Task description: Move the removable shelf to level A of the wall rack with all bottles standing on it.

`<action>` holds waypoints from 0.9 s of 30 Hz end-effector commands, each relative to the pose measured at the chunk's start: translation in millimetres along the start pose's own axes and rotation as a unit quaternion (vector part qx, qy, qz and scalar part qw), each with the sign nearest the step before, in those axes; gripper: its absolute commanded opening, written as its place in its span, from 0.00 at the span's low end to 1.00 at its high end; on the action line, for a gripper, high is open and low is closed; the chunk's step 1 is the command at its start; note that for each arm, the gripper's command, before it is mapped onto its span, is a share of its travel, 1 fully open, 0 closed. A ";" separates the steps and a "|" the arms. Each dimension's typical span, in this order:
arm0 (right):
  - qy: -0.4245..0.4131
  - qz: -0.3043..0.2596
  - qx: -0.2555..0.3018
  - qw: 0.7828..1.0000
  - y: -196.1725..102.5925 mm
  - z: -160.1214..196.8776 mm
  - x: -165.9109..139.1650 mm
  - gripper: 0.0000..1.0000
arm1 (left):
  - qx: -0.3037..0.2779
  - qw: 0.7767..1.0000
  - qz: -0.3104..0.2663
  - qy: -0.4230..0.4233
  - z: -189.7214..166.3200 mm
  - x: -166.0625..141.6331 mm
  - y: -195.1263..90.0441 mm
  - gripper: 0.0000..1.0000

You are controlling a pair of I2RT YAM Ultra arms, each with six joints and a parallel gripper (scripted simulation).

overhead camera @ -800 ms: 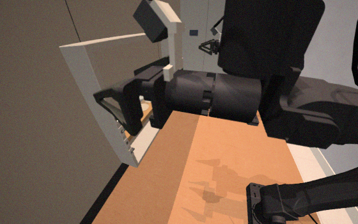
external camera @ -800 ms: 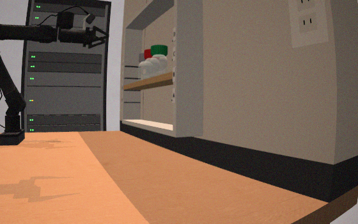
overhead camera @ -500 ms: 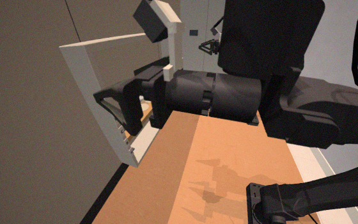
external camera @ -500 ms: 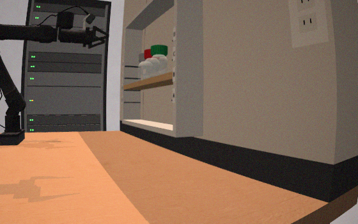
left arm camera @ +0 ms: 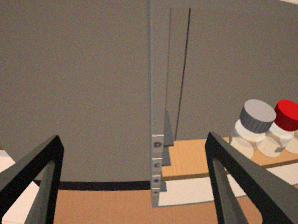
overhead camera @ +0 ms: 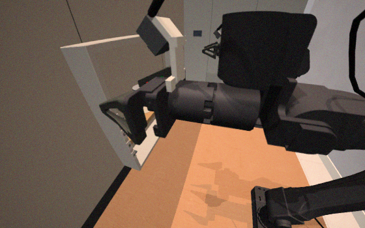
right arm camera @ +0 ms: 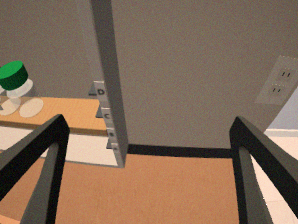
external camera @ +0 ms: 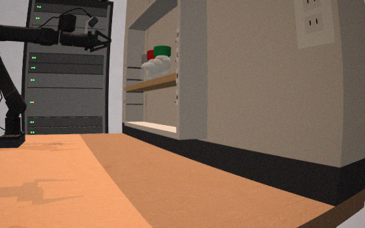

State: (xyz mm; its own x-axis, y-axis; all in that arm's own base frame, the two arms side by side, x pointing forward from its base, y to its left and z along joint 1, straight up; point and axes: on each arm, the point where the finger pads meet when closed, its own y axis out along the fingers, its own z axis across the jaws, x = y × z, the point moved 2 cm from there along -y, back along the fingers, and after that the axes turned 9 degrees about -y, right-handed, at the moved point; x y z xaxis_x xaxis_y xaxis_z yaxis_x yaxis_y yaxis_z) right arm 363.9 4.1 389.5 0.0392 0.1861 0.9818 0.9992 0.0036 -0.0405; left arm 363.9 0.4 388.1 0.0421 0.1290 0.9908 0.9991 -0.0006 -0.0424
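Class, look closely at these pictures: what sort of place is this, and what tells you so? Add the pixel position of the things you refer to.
Probably a lab or server room: a tall equipment rack [external camera: 66,78] with small green lights, a wall outlet [external camera: 315,23] [right arm camera: 277,82], and a robot arm at a wood-coloured table [external camera: 195,182].
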 end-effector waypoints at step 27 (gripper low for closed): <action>-0.134 -0.010 -0.009 0.991 -9.2 26.5 -18.2 1.00 | 0.001 0.991 -0.017 0.135 -11.4 -24.6 -19.4 1.00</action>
State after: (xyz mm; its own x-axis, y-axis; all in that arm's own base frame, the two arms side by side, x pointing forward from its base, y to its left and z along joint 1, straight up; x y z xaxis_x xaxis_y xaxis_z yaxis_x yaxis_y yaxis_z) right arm 360.7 27.5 349.8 0.0710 0.4149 0.9071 0.9966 0.0081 -0.0817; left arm 350.3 -14.1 348.1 0.0760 -0.1077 0.9913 0.9970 -0.0084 -0.0774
